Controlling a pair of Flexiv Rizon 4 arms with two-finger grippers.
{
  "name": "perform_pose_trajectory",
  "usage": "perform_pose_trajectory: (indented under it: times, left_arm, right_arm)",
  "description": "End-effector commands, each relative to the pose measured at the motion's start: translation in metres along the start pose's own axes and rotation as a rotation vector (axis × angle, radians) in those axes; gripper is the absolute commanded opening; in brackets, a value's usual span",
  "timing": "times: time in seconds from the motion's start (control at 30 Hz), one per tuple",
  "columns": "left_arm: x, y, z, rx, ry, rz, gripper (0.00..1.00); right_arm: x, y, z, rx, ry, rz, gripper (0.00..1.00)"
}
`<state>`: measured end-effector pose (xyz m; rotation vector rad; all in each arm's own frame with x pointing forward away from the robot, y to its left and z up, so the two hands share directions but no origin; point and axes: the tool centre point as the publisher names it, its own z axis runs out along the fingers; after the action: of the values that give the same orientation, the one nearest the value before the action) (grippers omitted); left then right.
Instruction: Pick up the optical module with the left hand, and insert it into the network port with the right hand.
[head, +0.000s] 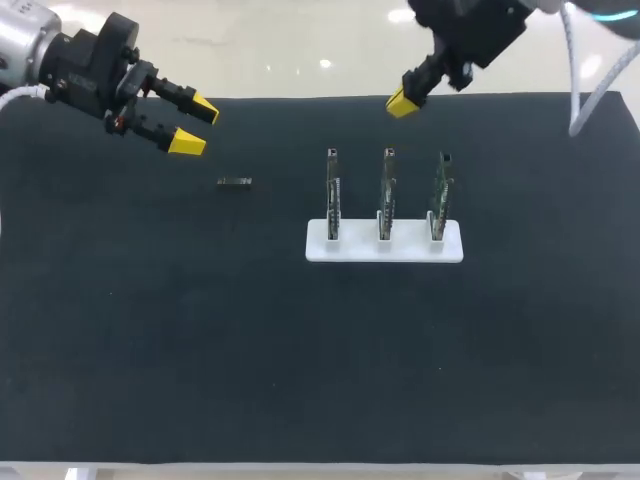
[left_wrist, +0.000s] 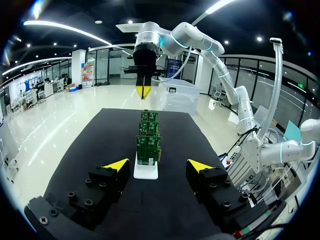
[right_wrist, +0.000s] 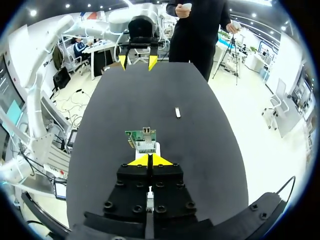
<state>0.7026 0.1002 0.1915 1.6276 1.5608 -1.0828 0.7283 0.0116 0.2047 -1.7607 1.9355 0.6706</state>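
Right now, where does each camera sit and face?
Head: above and behind, looking down on the table; left gripper and right gripper show.
Left wrist: on left arm, facing over the board stand toward the right gripper; open fingers show.
Right wrist: on right arm, facing the left gripper; shut tips show.
Shared: all see the board stand.

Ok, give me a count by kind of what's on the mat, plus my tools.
Optical module: 1
Circuit boards: 3
White holder: 1
Tools: 2 (left tool open, right tool shut, empty)
Total: 7
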Motion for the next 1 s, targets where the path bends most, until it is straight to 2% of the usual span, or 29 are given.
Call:
perform_pose_trajectory:
  times: [0.03, 0.23, 0.37, 0.57, 0.87, 0.93, 0.97, 1.0]
  left_arm:
    - [0.0, 0.001, 0.0, 0.001, 0.003, -0.001, 1.0]
    - [0.0, 0.001, 0.0, 0.001, 0.003, -0.001, 1.0]
    - [0.0, 0.001, 0.0, 0.001, 0.003, -0.001, 1.0]
    - [0.0, 0.001, 0.0, 0.001, 0.003, -0.001, 1.0]
    - [0.0, 0.001, 0.0, 0.001, 0.003, -0.001, 1.0]
    - [0.0, 0.001, 0.0, 0.001, 0.003, -0.001, 1.0]
    - [0.0, 0.001, 0.0, 0.001, 0.003, -0.001, 1.0]
    - [0.0, 0.001, 0.0, 0.001, 0.003, -0.001, 1.0]
  right_arm:
    - [0.008, 0.003, -0.017, -0.004, -0.022, 0.0, 0.0]
    - [0.018, 0.011, -0.043, 0.027, -0.016, -0.003, 0.0]
    - [0.029, 0.016, -0.061, 0.038, -0.063, -0.014, 0.0]
    - [0.042, 0.022, -0.087, 0.072, -0.066, -0.027, 0.0]
    - [0.052, 0.03, -0.111, 0.138, -0.097, -0.088, 0.0]
    - [0.052, 0.03, -0.113, 0.127, -0.098, -0.077, 0.0]
    - [0.051, 0.031, -0.115, 0.127, -0.096, -0.072, 0.05]
    - [0.051, 0.031, -0.115, 0.127, -0.096, -0.072, 1.0]
